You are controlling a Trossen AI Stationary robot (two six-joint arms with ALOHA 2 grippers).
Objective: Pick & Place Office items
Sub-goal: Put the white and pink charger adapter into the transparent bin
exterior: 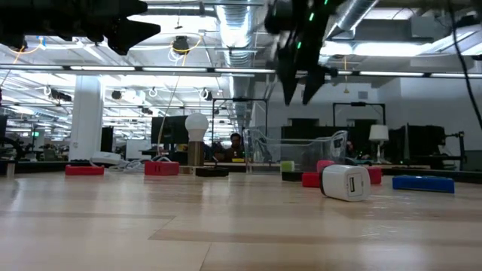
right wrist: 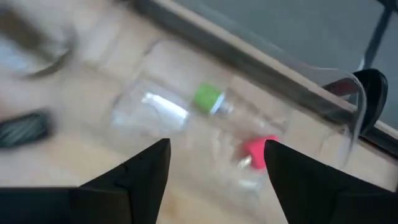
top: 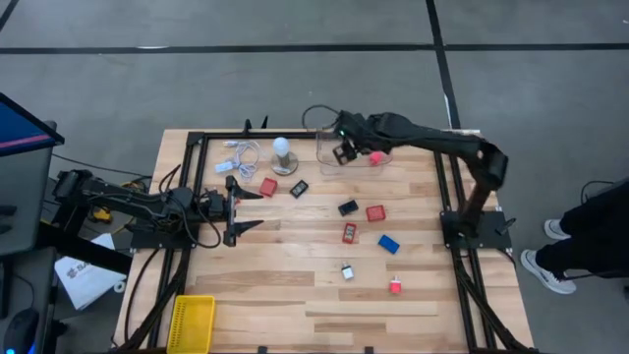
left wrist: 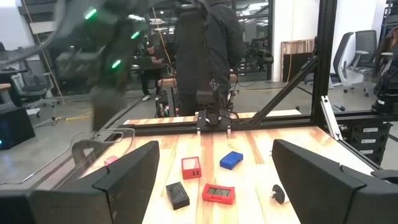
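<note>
Small flat office items lie across the table's middle: red blocks [top: 268, 186] [top: 375, 212] [top: 350, 232], black ones [top: 299, 188] [top: 348, 207], a blue one [top: 389, 244], a white one [top: 347, 272]. A clear bin [top: 324, 157] stands at the far edge. A green item [right wrist: 208, 98] and a red item [right wrist: 261, 150] lie on its floor. My right gripper [top: 344, 149] hangs open above this bin, tilted downward, with nothing between its fingers [right wrist: 143, 174]. My left gripper [top: 246, 209] waits open and level at the table's left side, above the wood.
A white bulb on a round base [top: 283, 152] and a coiled white cable [top: 241, 157] sit left of the clear bin. A yellow bin [top: 192, 323] stands at the near left corner. Black frame rails [top: 197, 147] run along the table's edges. A person stands beyond the right edge [top: 590, 231].
</note>
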